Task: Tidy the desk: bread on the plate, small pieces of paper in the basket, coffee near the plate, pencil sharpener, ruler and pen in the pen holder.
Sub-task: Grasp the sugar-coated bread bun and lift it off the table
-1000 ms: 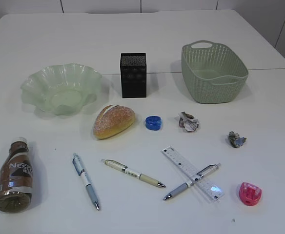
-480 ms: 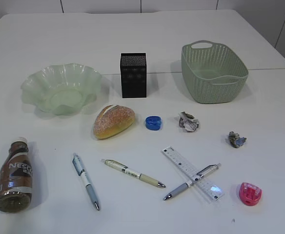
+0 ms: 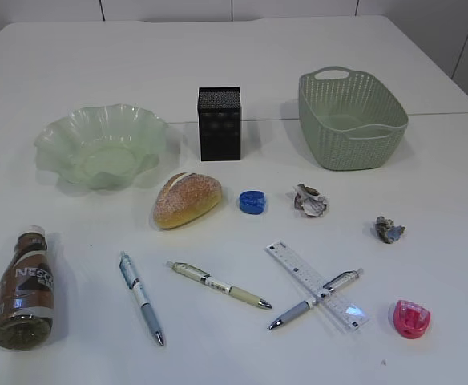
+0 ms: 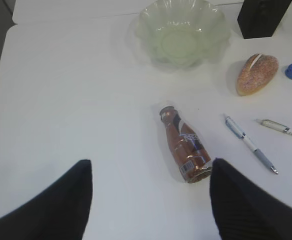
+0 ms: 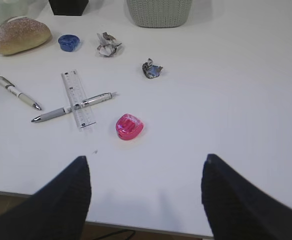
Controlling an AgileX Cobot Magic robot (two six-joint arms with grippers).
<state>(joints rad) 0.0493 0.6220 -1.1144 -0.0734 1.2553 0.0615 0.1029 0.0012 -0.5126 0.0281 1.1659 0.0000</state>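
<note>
The bread (image 3: 186,199) lies in front of the green glass plate (image 3: 102,144). A coffee bottle (image 3: 24,290) lies on its side at the front left. Three pens (image 3: 141,297) (image 3: 219,285) (image 3: 314,299) lie along the front, the right-hand one crossing the clear ruler (image 3: 316,285). A blue sharpener (image 3: 252,201) and a pink sharpener (image 3: 410,318) sit apart. Two crumpled papers (image 3: 309,200) (image 3: 389,230) lie before the basket (image 3: 351,118). The black pen holder (image 3: 219,123) stands at the back centre. My left gripper (image 4: 151,165) hangs open high above the table. My right gripper (image 5: 145,159) hangs open over the table's front edge, short of the pink sharpener (image 5: 129,126).
Neither arm shows in the exterior view. The table's front edge (image 5: 136,227) runs under the right gripper, and its left edge (image 4: 1,75) shows in the left wrist view. A seam between two tabletops (image 3: 450,114) runs behind the basket.
</note>
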